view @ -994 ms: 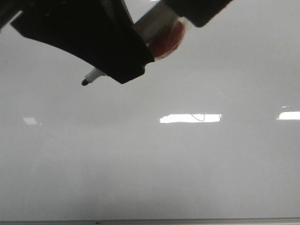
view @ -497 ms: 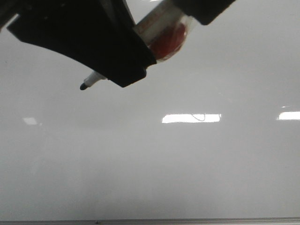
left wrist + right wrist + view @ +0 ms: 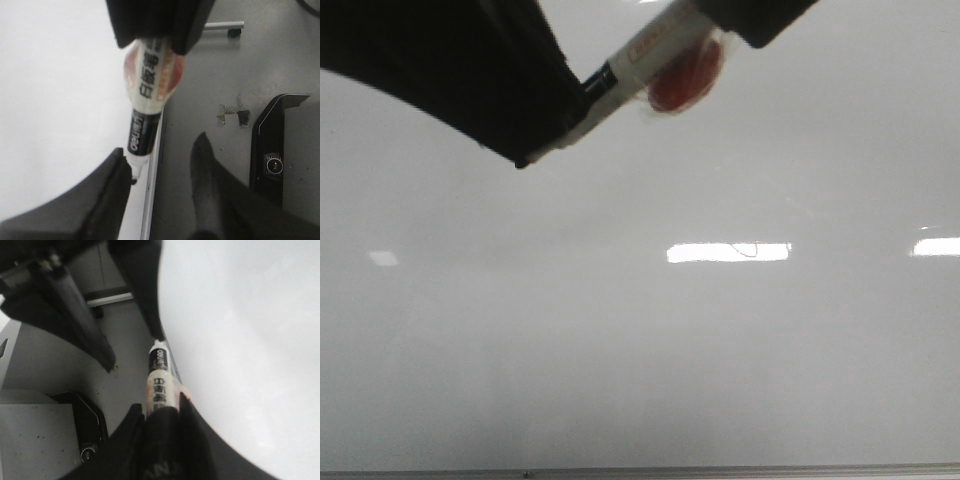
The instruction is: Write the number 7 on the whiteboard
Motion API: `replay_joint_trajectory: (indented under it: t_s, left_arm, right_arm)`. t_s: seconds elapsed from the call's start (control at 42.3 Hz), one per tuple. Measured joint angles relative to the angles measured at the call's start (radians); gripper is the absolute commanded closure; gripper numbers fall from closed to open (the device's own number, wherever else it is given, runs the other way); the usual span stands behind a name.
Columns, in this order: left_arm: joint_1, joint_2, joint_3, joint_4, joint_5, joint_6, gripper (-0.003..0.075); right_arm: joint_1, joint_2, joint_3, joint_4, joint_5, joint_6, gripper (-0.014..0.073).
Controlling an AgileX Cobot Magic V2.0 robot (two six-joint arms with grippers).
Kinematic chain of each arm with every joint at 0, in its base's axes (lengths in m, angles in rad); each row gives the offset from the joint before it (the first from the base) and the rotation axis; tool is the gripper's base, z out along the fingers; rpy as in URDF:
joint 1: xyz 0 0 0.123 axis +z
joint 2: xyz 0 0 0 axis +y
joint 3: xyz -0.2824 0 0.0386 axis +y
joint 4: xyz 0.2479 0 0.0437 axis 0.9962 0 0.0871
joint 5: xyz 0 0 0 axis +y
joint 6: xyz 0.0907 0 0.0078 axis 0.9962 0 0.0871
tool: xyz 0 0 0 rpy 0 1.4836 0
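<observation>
- My right hand (image 3: 160, 425) is closed around the barrel of a marker (image 3: 159, 380), holding it slanted just above the whiteboard (image 3: 720, 350).
- My left hand (image 3: 160, 195) has its fingers (image 3: 112, 200) spread apart around the marker's tip end; one finger sits right beside the tip, the other is clear of it.
- In the front view the left hand's dark bulk hides the marker's tip.
- The whiteboard fills the front view, glossy pale grey with bright glare patches; I see no drawn 7 on it.
- A black bracket (image 3: 272, 145) lies on the grey floor (image 3: 260, 75) beyond the board's edge.
</observation>
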Motion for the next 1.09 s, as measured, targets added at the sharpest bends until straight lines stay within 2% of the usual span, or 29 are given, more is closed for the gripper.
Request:
replay_joint_trajectory:
  t_s: [0.095, 0.308, 0.521, 0.686, 0.852, 1.088]
  left_arm:
    - [0.028, -0.095, 0.032, -0.017, -0.002, -0.004, 0.0589]
    - [0.049, -0.362, 0.193, -0.058, -0.060, -0.004, 0.0740]
    - [0.049, -0.573, 0.321, -0.107, -0.099, -0.004, 0.0741]
    - [0.049, -0.606, 0.340, -0.121, -0.099, -0.005, 0.0741]
    - [0.049, -0.606, 0.345, -0.124, -0.101, -0.005, 0.0741]
    - [0.049, -0.606, 0.345, -0.124, -0.101, -0.005, 0.0741]
  right_arm:
    - [0.000, 0.000, 0.000, -0.002, -0.045, 0.000, 0.0653]
    - [0.000, 0.000, 0.000, -0.002, -0.106, 0.000, 0.0653]
    - [0.000, 0.000, 0.000, -0.002, -0.123, 0.000, 0.0653]
    - [-0.012, 0.048, -0.007, -0.002, -0.225, 0.022, 0.0653]
    - [-0.114, 0.275, -0.110, 0.014, -0.327, 0.043, 0.0653]
    - [-0.169, 0.487, -0.309, 0.071, -0.306, 0.045, 0.0653]
